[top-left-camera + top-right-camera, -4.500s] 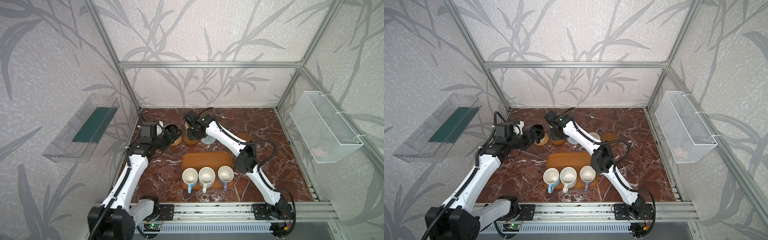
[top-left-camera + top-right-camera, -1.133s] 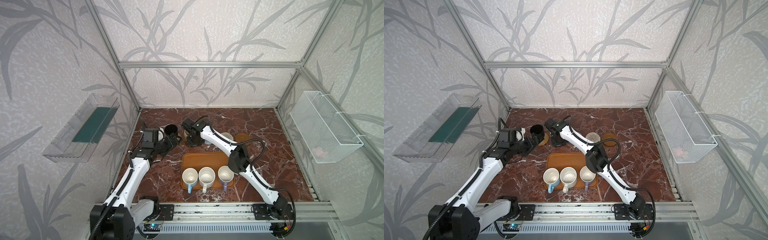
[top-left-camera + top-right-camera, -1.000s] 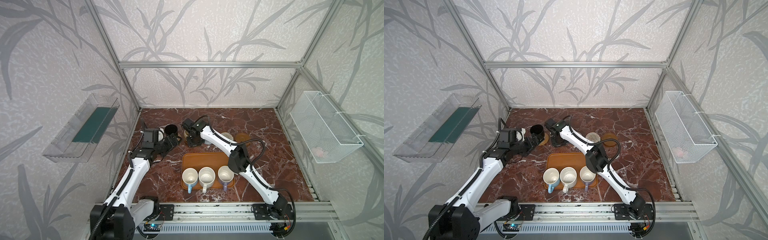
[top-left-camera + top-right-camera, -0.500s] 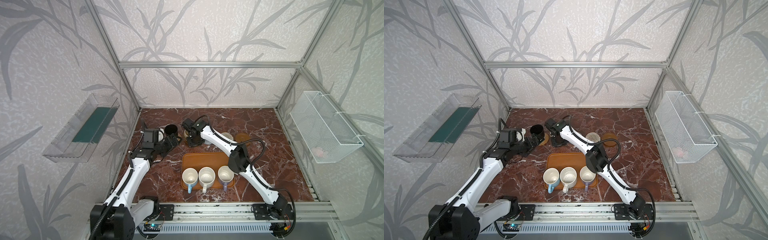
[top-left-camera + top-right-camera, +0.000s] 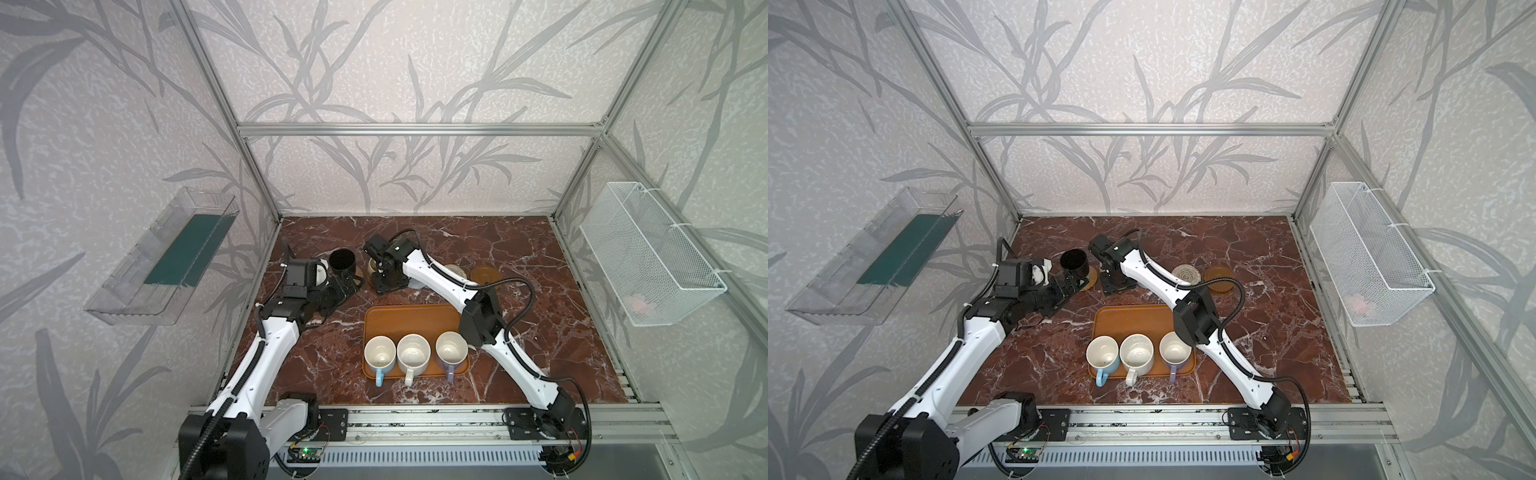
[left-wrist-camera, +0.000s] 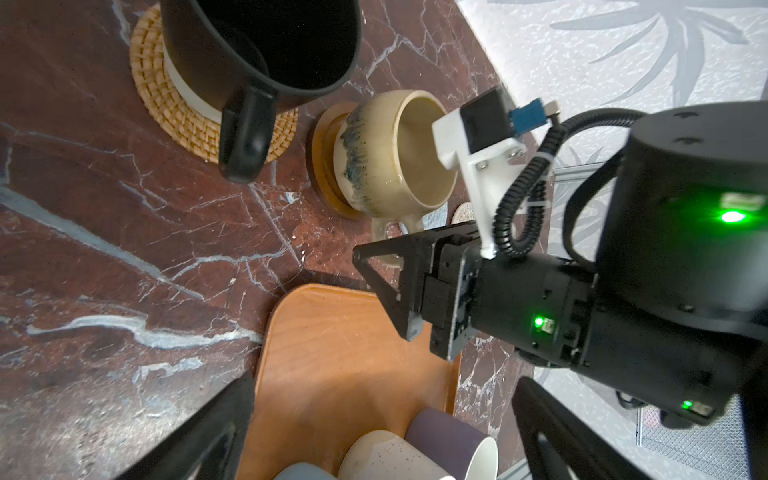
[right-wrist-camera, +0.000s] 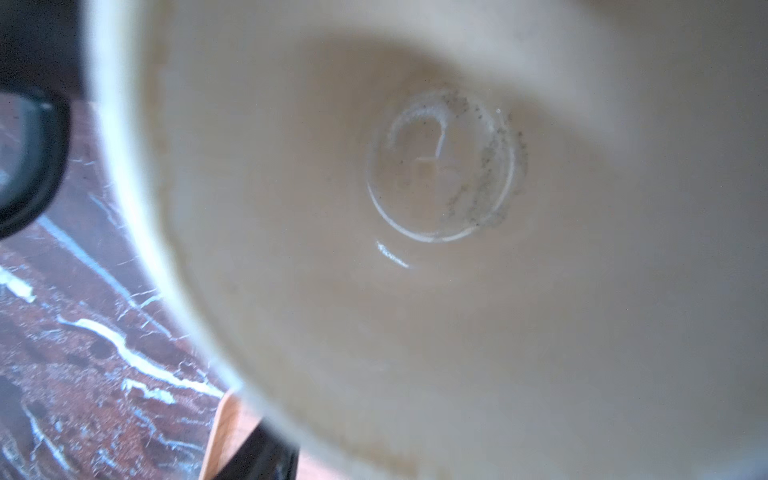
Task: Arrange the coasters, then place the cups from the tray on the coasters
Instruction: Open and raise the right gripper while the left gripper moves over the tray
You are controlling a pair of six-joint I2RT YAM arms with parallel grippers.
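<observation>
Cream cup (image 6: 395, 158) sits on brown coaster (image 6: 320, 174), beside black cup (image 6: 257, 54); right end effector (image 5: 385, 277) at its handle, cannot tell if clenched; left end effector (image 5: 347, 284) released, empty; risk: pulling away could snag handle, dragging cup off coaster

Both top views: left arm (image 5: 272, 345) at lower left, right arm (image 5: 515, 361) at lower right. Both had white link shells, black joint housings.

Left wrist view, right side: black cylindrical wrist housing (image 6: 685, 187) and green LEDs (image 6: 731, 216) that glowed. White camera bracket (image 6: 476, 183) had silver screws. Blue connector (image 6: 525, 118) sat above. Black corrugated cable (image 6: 525, 180) was zip-tied alongside.
</observation>
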